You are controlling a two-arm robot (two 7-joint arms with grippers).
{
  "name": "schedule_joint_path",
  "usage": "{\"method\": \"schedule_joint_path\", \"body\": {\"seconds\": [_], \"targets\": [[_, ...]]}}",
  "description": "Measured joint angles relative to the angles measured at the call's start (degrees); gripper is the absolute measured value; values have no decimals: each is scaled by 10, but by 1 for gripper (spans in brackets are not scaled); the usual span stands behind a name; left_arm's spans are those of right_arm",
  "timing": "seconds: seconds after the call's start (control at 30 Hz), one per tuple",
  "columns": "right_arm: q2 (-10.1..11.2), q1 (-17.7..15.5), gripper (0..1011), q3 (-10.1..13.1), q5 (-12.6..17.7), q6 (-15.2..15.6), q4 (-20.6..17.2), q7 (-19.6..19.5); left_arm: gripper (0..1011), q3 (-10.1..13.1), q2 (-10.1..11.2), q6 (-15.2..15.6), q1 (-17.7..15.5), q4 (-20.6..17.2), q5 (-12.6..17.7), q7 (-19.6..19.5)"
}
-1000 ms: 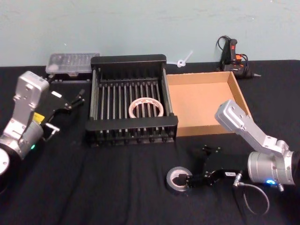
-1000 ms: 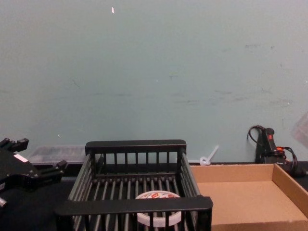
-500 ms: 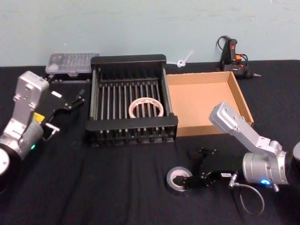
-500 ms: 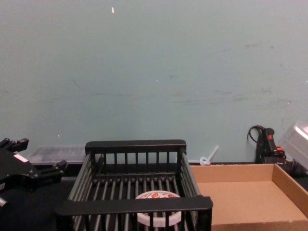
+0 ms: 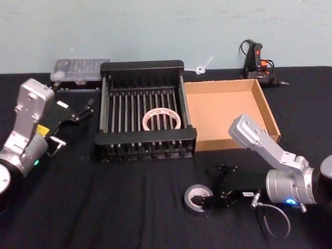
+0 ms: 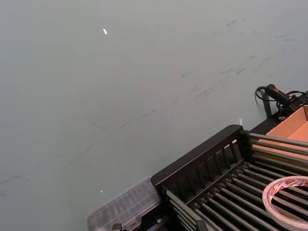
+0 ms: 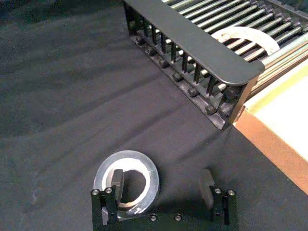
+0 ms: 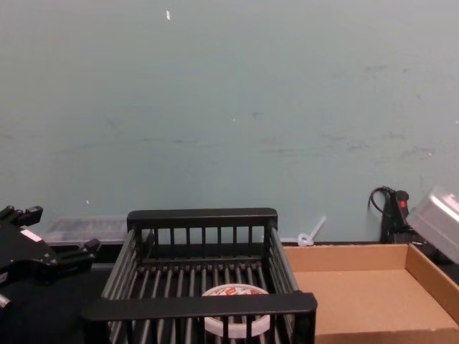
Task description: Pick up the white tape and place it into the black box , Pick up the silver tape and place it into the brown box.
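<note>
The silver tape (image 5: 197, 198) lies flat on the black cloth in front of the boxes. My right gripper (image 5: 212, 185) is low over the silver tape (image 7: 126, 183) and open. In the right wrist view one of the fingers (image 7: 117, 180) stands in the roll's hole and the other stands outside its wall. The white tape (image 5: 162, 119) with red print lies on the floor of the black box (image 5: 145, 137). To the right of the crate sits the brown box (image 5: 223, 114), holding nothing. My left gripper (image 5: 85, 108) hangs open, left of the crate.
A clear plastic case (image 5: 80, 70) lies behind the crate's left corner. A black glue gun (image 5: 257, 59) and a small white piece (image 5: 202, 67) sit by the back wall. Black cloth covers the table around the silver roll.
My right arm has shifted a little left and toward me, settling the gripper lower over the silver roll. The roll, the white tape and the left arm have not moved.
</note>
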Motion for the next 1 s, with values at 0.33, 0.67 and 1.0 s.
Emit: {"method": "schedule_joint_path", "body": {"seconds": [0.33,0.67,1.0], "targets": [[0,1,1000,-2,-4,0,2,0,1001,0,0,0,0,0,0,0],[0,1,1000,-2,-3,0,2,0,1001,0,0,0,0,0,0,0],[0,0,816,-1,-3,-1,1,0,1001,0,0,0,0,0,0,0]]}}
